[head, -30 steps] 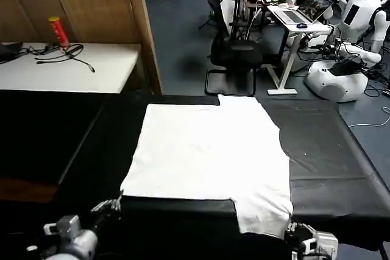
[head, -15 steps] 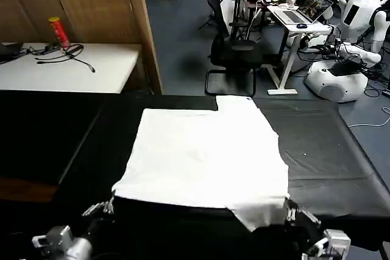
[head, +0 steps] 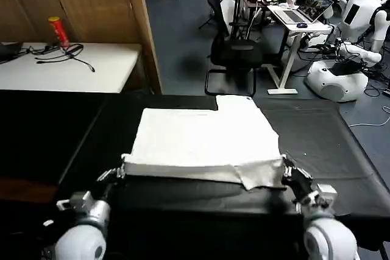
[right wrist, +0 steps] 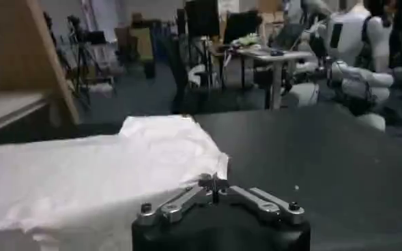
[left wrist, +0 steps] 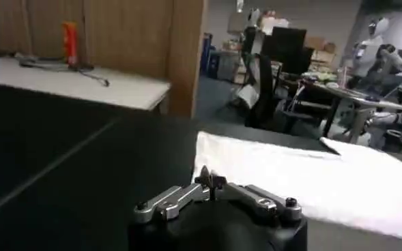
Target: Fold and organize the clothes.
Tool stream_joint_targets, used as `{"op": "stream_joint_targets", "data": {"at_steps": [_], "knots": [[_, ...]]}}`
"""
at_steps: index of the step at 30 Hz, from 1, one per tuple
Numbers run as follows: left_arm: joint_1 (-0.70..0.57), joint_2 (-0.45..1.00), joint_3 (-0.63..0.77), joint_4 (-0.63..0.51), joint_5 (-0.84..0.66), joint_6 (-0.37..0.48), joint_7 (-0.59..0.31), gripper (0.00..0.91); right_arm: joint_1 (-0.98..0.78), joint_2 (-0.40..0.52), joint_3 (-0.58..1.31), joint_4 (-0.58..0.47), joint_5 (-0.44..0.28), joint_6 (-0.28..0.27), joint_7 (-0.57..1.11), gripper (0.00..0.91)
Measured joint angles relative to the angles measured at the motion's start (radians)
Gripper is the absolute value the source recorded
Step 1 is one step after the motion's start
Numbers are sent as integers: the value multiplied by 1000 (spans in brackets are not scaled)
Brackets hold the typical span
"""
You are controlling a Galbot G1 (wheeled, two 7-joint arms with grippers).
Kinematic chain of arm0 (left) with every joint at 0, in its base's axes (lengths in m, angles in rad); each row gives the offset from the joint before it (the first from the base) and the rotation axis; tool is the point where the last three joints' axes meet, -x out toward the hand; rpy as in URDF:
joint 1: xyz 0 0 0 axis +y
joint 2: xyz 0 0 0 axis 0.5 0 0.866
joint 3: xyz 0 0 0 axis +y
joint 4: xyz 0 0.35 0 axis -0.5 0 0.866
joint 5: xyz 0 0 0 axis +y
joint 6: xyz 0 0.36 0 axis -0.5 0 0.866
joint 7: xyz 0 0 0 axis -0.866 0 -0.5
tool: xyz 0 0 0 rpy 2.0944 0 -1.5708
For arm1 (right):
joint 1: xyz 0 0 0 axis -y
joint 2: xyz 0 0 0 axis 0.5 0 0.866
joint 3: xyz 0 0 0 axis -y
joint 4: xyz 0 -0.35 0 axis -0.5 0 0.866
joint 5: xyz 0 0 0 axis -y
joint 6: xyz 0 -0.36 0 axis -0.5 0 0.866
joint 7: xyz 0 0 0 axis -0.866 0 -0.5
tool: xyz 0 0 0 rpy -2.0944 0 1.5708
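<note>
Shirt (head: 204, 141) lies on the black worktop (head: 329, 150), near edge lifted and partly doubled over it. Left claw (head: 117, 170) pinches its near-left corner, right claw (head: 286, 170) pinches its near-right. First fold only half done, I'd say; more folds left.

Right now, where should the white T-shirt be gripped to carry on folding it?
Grip the white T-shirt at the two near corners of its raised near fold, coming from the robot's side, where the left pincer and right pincer already pinch it.
</note>
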Motion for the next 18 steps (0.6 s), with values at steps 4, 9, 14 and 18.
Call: {"op": "stream_joint_targets", "data": {"at_steps": [4,9,14,18], "knots": [[-48,20,12,63,-1,0,4,0,52,-2,-27,-63,-9,0,-3,0],[-86,40,23,117,2,6,5,878,88,5,-33,-114,-10,-4,-35,878],[-112,44,26,159,39,-10,51,878,74,1,-15,-102,-3,0,-79,878],[-117,38,26,169,49,-26,61,878,31,-15,5,-39,1,-11,-85,878]]}}
